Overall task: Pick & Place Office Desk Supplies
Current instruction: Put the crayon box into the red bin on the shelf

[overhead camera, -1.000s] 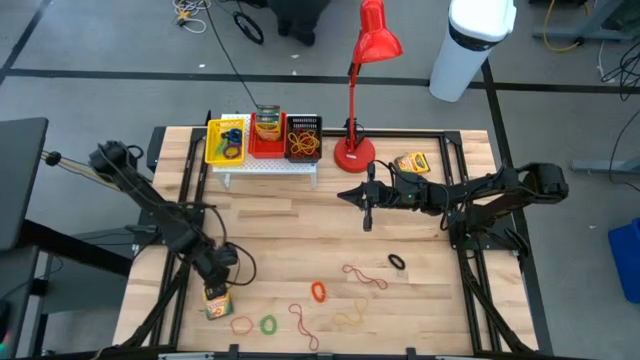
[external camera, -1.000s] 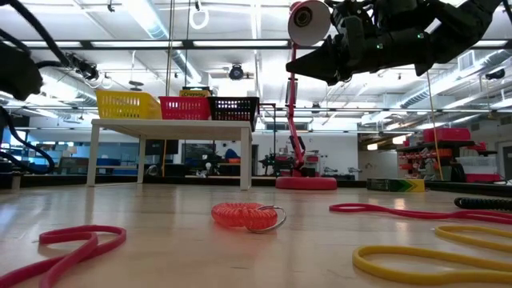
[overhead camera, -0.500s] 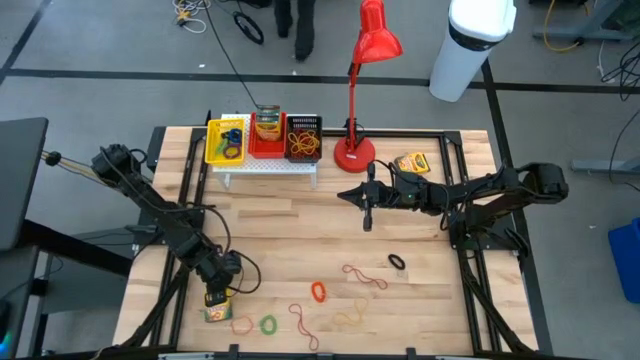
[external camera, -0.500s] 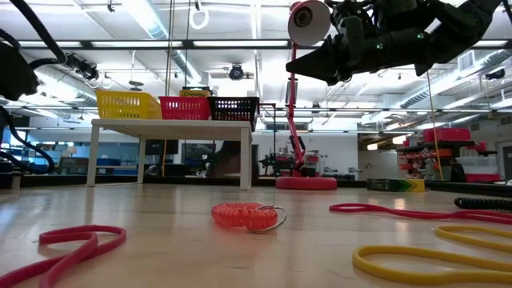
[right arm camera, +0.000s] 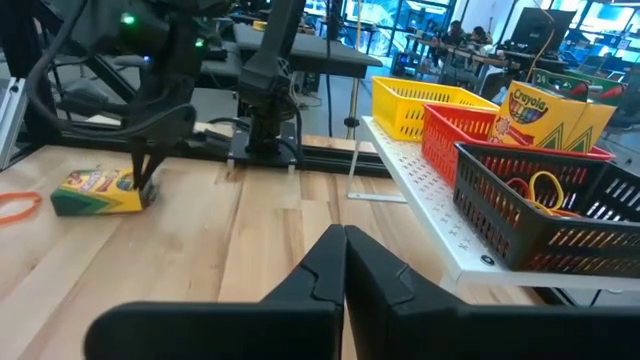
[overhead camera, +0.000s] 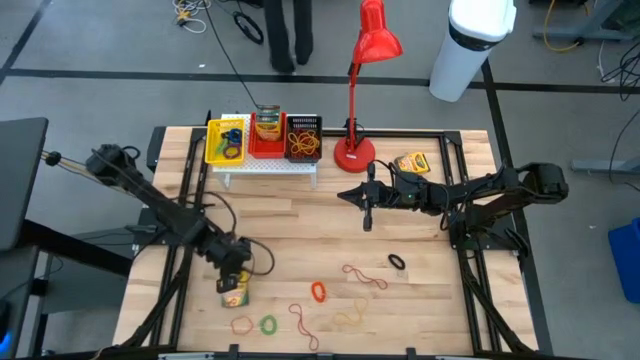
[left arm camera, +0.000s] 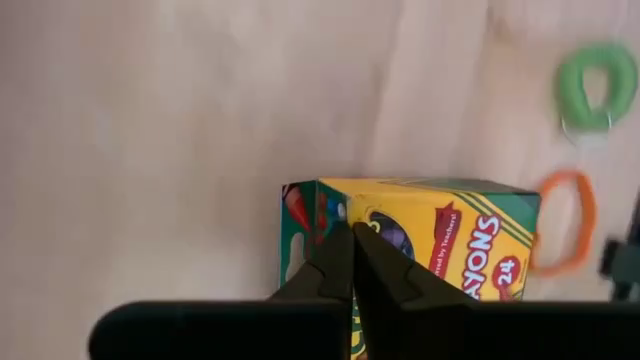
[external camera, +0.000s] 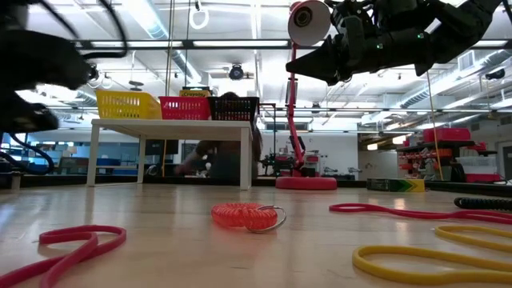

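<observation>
The left gripper sits over the front-left of the table, its fingers pressed together on a crayon box that lies flat on the wood. The right gripper hangs above mid-table, fingers closed on nothing. At the back stands a white rack carrying a yellow basket, a red basket with a crayon box upright in it, and a black basket holding bands. A red lamp stands beside the rack, and a second crayon box lies just to its right. Loose bands lie along the front: a red coil, green ring, black ring and orange loop.
</observation>
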### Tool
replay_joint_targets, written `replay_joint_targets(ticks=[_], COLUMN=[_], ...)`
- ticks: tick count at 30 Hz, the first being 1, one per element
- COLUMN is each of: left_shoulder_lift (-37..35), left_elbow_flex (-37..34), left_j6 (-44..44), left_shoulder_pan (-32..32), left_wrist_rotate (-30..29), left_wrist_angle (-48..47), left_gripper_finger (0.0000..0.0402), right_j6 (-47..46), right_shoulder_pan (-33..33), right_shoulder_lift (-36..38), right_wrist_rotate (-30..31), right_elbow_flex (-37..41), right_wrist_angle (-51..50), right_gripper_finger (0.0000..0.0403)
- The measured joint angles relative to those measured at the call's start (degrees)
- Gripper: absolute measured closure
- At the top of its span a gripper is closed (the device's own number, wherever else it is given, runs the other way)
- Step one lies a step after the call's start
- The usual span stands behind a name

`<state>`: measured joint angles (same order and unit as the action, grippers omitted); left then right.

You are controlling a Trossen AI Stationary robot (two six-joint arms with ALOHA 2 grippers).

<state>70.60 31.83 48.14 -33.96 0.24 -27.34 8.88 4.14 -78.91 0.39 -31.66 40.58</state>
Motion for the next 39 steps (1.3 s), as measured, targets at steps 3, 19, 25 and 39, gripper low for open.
replay_joint_targets(ticks=[3, 19, 25, 39], left_shoulder_lift=[-1.30, 0.20, 5.34, 23.04], left_elbow_flex=[0.90, 13.01, 18.26, 27.85], left_j6=[-3.99, -16.18, -19.30, -19.02], left_shoulder_pan=[3.95, 11.12, 11.13, 10.88], left_wrist_rotate=[-1.60, -20.01, -27.09, -39.99], left_wrist_angle=[-2.20, -16.96, -23.99, -33.26], left_gripper_finger=[0.0398, 0.0398, 0.0398, 0.0398], right_j6=[0.01, 0.39, 0.42, 0.42], right_shoulder_pan=[0.00, 0.00, 0.00, 0.00], right_shoulder_lift=[0.00, 0.00, 0.00, 0.00], right_wrist_rotate=[0.01, 0.00, 0.02, 0.02], right_elbow_flex=[0.00, 0.00, 0.02, 0.02], right_wrist_angle=[0.00, -0.02, -0.02, -0.28], right_gripper_finger=[0.0398, 0.0391, 0.0391, 0.0392])
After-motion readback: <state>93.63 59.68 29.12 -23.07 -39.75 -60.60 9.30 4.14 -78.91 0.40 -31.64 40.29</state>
